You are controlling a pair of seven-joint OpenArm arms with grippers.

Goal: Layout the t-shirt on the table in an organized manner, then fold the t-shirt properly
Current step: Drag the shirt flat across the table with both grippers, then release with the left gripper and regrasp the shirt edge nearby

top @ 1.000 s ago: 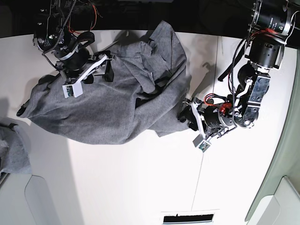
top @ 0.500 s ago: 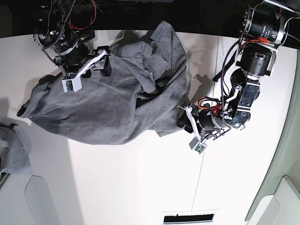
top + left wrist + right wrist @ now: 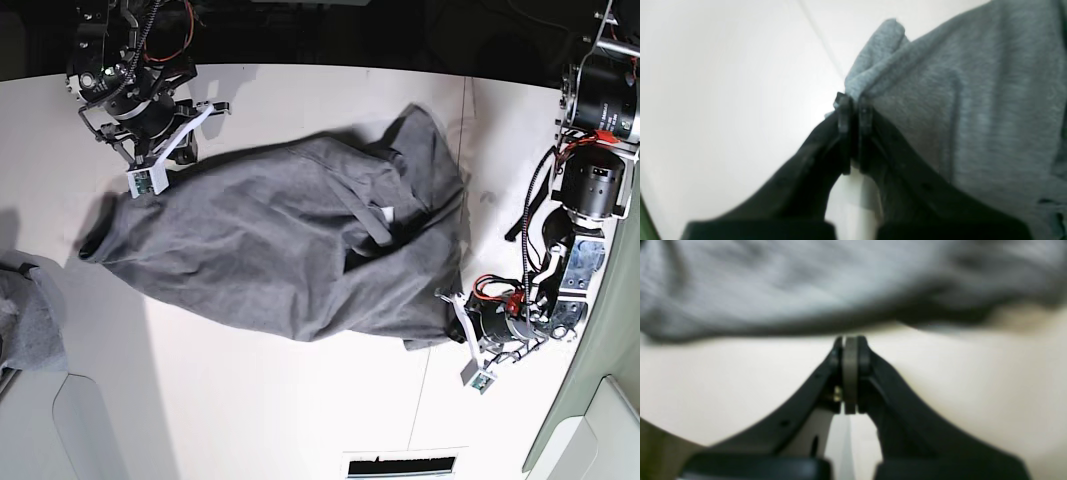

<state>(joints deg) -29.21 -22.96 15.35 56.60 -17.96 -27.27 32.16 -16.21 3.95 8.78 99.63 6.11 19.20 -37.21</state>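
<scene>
The table (image 3: 300, 420) fills most of the base view, white, with a thin seam running down its right side. Across its middle lies the shirt (image 3: 270, 240), a big grey heap stretching from the left of the frame to the lower right, still rumpled, with folds bunched near its centre and upper right. A smaller grey bundle (image 3: 30, 320) sits apart at the far left edge.

The left gripper (image 3: 853, 110), at the lower right of the base view, is clenched on a corner of the shirt; its wrist view shows cloth pinched between the closed tips. The right gripper (image 3: 850, 346), at the upper left of the base view, is clamped tight too, but its wrist view shows the tips meeting over bare table with the cloth edge just beyond them, so it looks to be gripping nothing.

The risk, as I see it: if the arms pull apart now, only one corner comes along, and the shirt would drag and twist rather than spread. The left pinch also looks shallow, so a firm tug might slip it free
</scene>
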